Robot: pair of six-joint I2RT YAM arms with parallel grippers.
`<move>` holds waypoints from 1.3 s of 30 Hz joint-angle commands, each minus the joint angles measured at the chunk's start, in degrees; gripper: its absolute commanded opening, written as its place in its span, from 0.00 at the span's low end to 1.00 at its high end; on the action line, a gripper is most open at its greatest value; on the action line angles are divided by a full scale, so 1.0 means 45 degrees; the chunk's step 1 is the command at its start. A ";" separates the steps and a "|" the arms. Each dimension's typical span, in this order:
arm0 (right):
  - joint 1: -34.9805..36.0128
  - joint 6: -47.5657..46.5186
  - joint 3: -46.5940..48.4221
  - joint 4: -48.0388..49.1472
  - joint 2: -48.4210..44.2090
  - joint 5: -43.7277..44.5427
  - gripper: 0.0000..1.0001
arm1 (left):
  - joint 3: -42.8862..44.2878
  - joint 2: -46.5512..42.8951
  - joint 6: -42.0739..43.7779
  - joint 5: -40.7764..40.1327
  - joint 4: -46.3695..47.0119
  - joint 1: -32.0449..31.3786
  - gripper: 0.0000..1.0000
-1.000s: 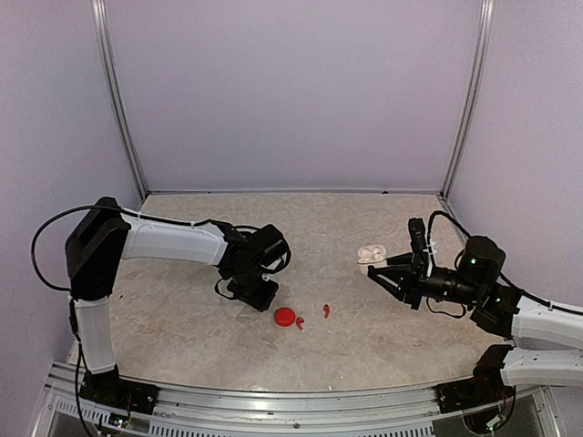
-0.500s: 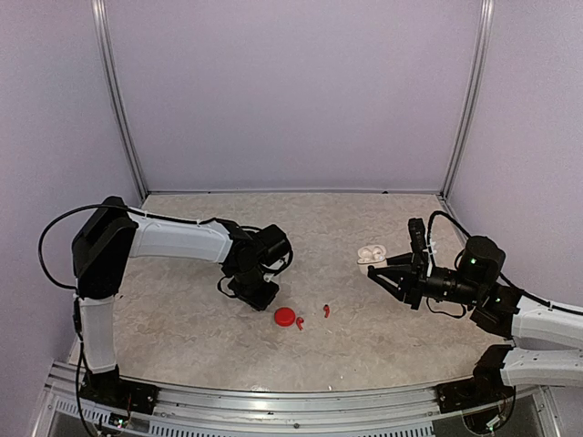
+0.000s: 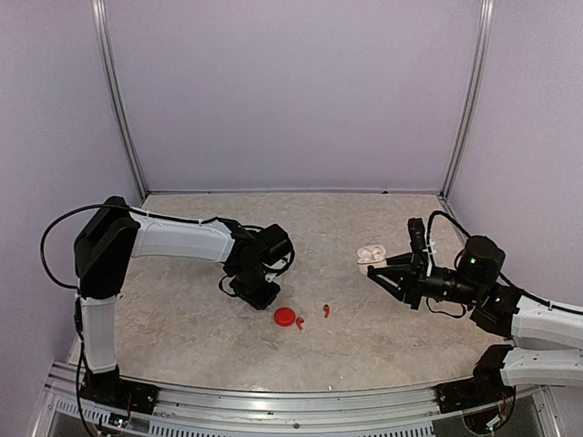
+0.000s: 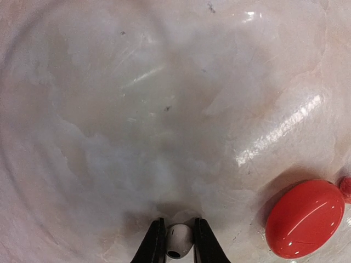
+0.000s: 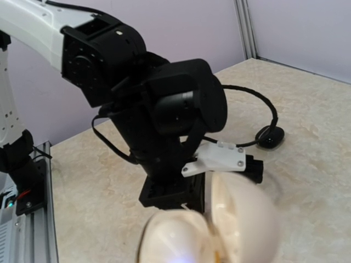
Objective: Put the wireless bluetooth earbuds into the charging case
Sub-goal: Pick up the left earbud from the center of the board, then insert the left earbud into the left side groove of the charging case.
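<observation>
Two black fingertips (image 4: 155,244) of the left gripper (image 4: 178,247) are clamped on a white earbud (image 4: 179,239). In the left wrist view the bud sits squarely between the jaws at the bottom edge of the frame, its rounded body filling the narrow gap and a dark opening at its lower end facing the camera. The marbled table (image 4: 164,109) lies just beneath it.

To the right of the jaws, well clear of them, a closed red case (image 4: 305,218) rests on the table. A red earbud (image 4: 345,187) peeks in at the frame's right edge, just beside that case.

From above, the left gripper (image 3: 262,295) points down at the table, just left of the red case (image 3: 285,316). One red earbud (image 3: 299,322) lies against the case's right side and a second red earbud (image 3: 326,310) lies a little further right, apart from it.

The right gripper (image 3: 375,273) holds an open white charging case (image 3: 371,254) up off the table. In the right wrist view this case (image 5: 219,227) is a large blur at the bottom of the frame and hides the fingertips. The right jaws are partly open, stopped on the case.
</observation>
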 commanded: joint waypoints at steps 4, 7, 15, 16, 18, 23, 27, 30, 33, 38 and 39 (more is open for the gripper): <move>-0.0152 -0.0136 0.0488 0.0425 0.0179 -0.0126 0.00 | -0.0674 -0.0636 -0.0275 0.0190 0.0990 0.0284 0.10; -0.0145 -0.0331 0.0362 0.0782 0.0177 -0.0197 0.00 | -0.1078 -0.1468 -0.0444 0.0170 0.1905 0.0361 0.09; -0.0146 -0.1109 -0.0135 0.2861 0.0338 -0.0102 0.00 | -0.2586 -0.5125 -0.0810 0.0717 0.5711 0.0365 0.09; -0.0142 -0.1221 -0.0173 0.3229 0.0393 -0.0123 0.00 | -0.2778 -0.5513 -0.0933 0.0825 0.6341 0.0363 0.09; -0.0142 -0.1458 -0.0217 0.3905 0.0548 -0.0055 0.00 | -0.3247 -0.6574 -0.1056 0.1440 0.7735 0.0320 0.09; -0.0109 -0.2066 0.0095 0.5179 0.1149 0.0004 0.00 | -0.3960 -0.8170 -0.0839 0.1480 1.1168 -0.0608 0.09; -0.0033 -0.2489 0.0360 0.6095 0.1703 -0.0046 0.00 | -0.4120 -0.8510 -0.0884 0.1443 1.3341 -0.1480 0.09; 0.0123 -0.2746 0.0486 0.6788 0.2010 0.0082 0.00 | -0.4229 -0.8443 -0.0874 0.1476 1.4802 -0.2069 0.09; 0.0447 -0.3293 0.0545 0.7280 0.2233 0.0314 0.00 | -0.4336 -0.8207 -0.1027 0.1728 1.6007 -0.2509 0.09; 0.0835 -0.4099 0.0230 0.8583 0.2591 0.0600 0.00 | -0.4289 -0.7555 -0.1244 0.2083 1.7335 -0.3084 0.09; 0.0891 -0.4134 0.0124 0.8992 0.2669 0.0611 0.00 | -0.4327 -0.7419 -0.1308 0.2153 1.7593 -0.3152 0.09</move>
